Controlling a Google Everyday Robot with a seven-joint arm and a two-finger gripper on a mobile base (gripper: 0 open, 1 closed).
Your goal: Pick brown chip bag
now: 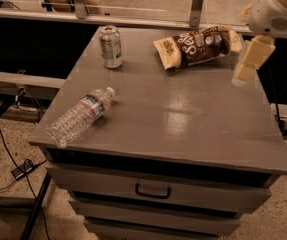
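The brown chip bag (198, 45) lies flat at the back right of the grey cabinet top (183, 119). It is dark brown with tan ends and white lettering. My gripper (245, 68), cream-coloured under a white wrist, hangs over the right edge of the top. It is just right of the bag's right end, well above the surface and not touching the bag. It holds nothing that I can see.
A silver drink can (111, 46) stands upright at the back left. A clear water bottle (82, 115) lies on its side near the front left edge. Drawers with a dark handle (153, 191) are below. Cables lie on the floor at the left.
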